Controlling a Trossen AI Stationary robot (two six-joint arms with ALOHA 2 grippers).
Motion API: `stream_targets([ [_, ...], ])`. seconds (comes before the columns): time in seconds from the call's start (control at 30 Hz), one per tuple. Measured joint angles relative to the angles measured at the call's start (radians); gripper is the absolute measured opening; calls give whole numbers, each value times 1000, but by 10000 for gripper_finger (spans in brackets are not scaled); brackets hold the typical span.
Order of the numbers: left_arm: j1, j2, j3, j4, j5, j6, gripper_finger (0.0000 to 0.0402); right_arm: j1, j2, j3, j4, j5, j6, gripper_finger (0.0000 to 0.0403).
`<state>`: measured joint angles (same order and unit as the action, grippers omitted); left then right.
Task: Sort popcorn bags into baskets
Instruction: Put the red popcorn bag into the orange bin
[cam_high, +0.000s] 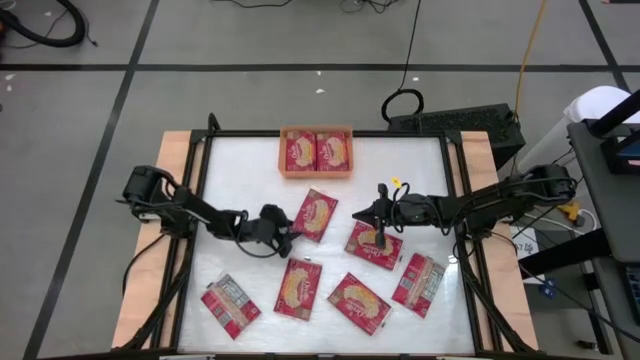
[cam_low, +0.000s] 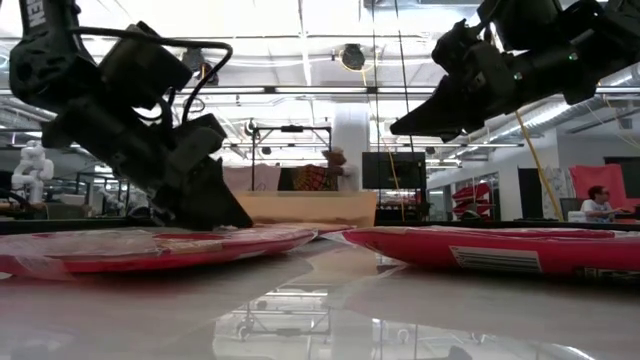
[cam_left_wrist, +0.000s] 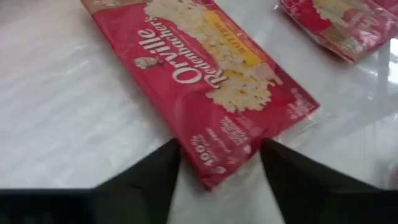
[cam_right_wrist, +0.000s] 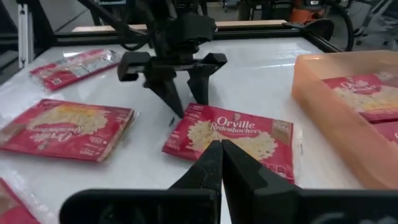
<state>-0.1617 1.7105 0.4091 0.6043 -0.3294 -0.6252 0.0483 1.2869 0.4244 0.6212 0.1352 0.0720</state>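
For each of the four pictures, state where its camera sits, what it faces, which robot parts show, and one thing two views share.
High: overhead, straight down on the table, both arms, orange tray.
Low: table height, level toward the room; both arms overhead.
Left wrist: past the open left gripper straddling a popcorn bag.
Right wrist: past the shut right gripper toward the left gripper.
Shared: both wrist views show that bag.

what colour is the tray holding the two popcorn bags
Orange: the tray is a pale, translucent orange, clearest in the right wrist view.

A robotics lab: taped floor (cam_high: 100, 110), cables (cam_high: 410, 45), equipment racks (cam_low: 290, 150) behind.
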Motion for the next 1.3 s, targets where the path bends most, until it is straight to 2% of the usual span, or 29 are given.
stream_targets([
  [0.2, 2, 4, -2, 39, -2, 92, 49, 0, 23, 0, 3, 36, 134, 0],
  [0.27, 0, 6, -2, 68, 3, 124, 15, 0, 40, 0, 4, 80, 218, 0],
  [0.5, 6, -56, 0, 188, -88, 285, 6, 16, 141, 0, 29, 100, 385, 16],
  [0.73, 11, -147, 0, 225, -128, 332, 4, 53, 255, 0, 208, 99, 375, 85],
  [1.0, -7, -165, 1, 332, -165, 410, 4, 52, 362, 3, 567, 96, 327, 167],
  [1.17, -9, -165, 1, 339, -196, 421, 4, 41, 403, 3, 722, 97, 299, 190],
  [1.3, -8, -165, 1, 343, -197, 431, 5, 10, 407, 5, 751, 98, 275, 188],
])
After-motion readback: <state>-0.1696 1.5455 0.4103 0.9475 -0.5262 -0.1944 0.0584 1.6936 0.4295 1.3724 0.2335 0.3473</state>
